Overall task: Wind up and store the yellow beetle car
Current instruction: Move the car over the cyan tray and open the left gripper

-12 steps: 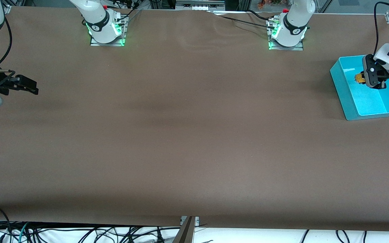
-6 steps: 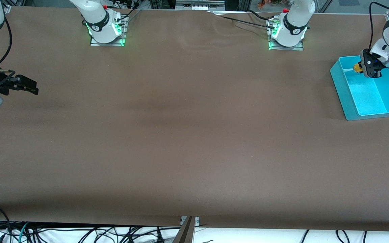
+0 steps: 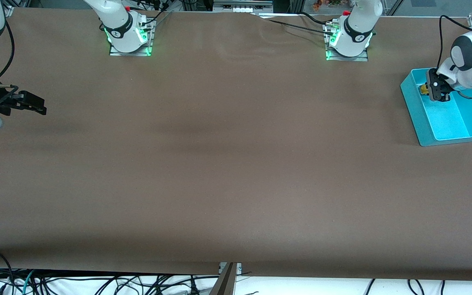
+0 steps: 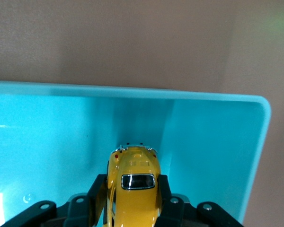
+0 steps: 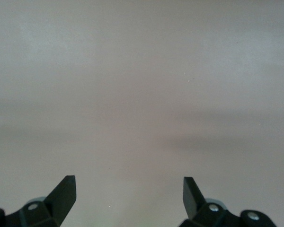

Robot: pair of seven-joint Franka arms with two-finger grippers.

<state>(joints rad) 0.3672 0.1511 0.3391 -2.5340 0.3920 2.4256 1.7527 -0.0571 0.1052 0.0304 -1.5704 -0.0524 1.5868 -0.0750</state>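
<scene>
The yellow beetle car (image 4: 135, 182) sits between the black fingers (image 4: 97, 189) of my left gripper (image 4: 131, 185), which is shut on its sides. The car's rounded end points at an inner wall of the teal bin (image 4: 213, 142). In the front view the left gripper (image 3: 436, 91) holds the car (image 3: 424, 88) low inside the bin (image 3: 421, 123), by the corner closest to the left arm's base. I cannot tell whether the wheels touch the bin floor. My right gripper (image 3: 35, 107) waits open at the right arm's end of the table, with bare brown cloth between its fingertips (image 5: 66, 189).
The teal bin stands at the left arm's end of the table and holds only the car. The two arm bases (image 3: 128, 37) (image 3: 348, 39) stand along the table edge farthest from the front camera. Brown cloth (image 3: 236, 164) covers the table.
My left gripper has lowered the car into the bin, toward the corner by the left arm's base. The right arm has not moved.
</scene>
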